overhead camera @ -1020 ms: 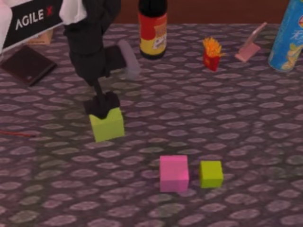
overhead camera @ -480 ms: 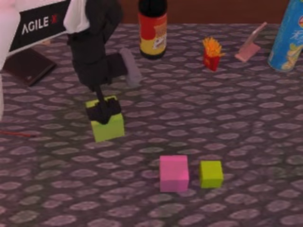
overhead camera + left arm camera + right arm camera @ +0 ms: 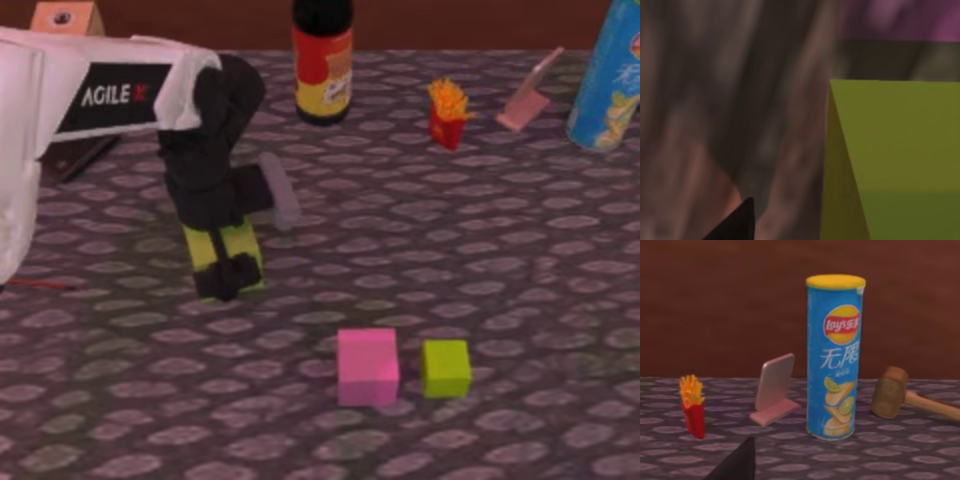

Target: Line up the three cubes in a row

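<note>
The table point(image 3: 520, 250), covered in a purple-grey cobble pattern and backed by a dark brown wall, is seen from above. The left arm point(image 3: 110, 100) reaches in from nine o'clock, and the left gripper point(image 3: 226, 272) is planted down over the large yellow-green cube point(image 3: 248, 240) at about nine o'clock from the table's middle; whether its fingers are clamped on the cube or released cannot be told, since the black wrist hides most of the cube. In the left wrist view the large cube fills the lower right of the frame close up point(image 3: 895, 160). The medium pink cube point(image 3: 367, 366) lies toward six o'clock, with the small yellow-green cube point(image 3: 446, 367) just beside it at its three o'clock, a narrow gap between them. Along the far edge are found a blue crisp tube point(image 3: 610, 75) at two o'clock, a dark sauce bottle point(image 3: 322, 60) at twelve, a pink phone stand point(image 3: 527, 95), a red fries packet point(image 3: 448, 112), a dark wallet point(image 3: 75, 155) and a peach carton point(image 3: 66, 17). A wooden mallet point(image 3: 900, 397) is shown by the right wrist view; the right gripper's state cannot be told. Compared with a second ago, the left gripper has been lowered from the cube's far edge over its top, and the large cube has barely shifted.
</note>
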You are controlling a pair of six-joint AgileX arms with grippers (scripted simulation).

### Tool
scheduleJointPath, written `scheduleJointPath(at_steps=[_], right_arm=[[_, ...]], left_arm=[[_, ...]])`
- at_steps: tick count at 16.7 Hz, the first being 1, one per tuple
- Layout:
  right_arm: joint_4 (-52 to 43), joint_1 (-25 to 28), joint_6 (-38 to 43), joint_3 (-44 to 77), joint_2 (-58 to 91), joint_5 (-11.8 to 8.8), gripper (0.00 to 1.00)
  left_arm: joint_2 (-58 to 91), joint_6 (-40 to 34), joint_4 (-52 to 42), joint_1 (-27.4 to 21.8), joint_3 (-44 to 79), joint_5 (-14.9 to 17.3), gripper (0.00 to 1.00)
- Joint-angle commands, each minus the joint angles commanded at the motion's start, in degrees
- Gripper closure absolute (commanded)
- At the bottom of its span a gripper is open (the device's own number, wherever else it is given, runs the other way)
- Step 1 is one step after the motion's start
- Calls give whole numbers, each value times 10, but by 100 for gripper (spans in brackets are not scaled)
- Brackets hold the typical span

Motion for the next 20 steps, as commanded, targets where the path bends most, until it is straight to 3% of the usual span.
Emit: scheduleJointPath(at_steps=[2,15,20], right_arm=[[0,0,0,0,0,0,0],[0,0,0,0,0,0,0],[0,0,0,0,0,0,0]], left_arm=[[0,0,0,0,0,0,0],[0,0,0,0,0,0,98],[0,0,0,0,0,0,100]])
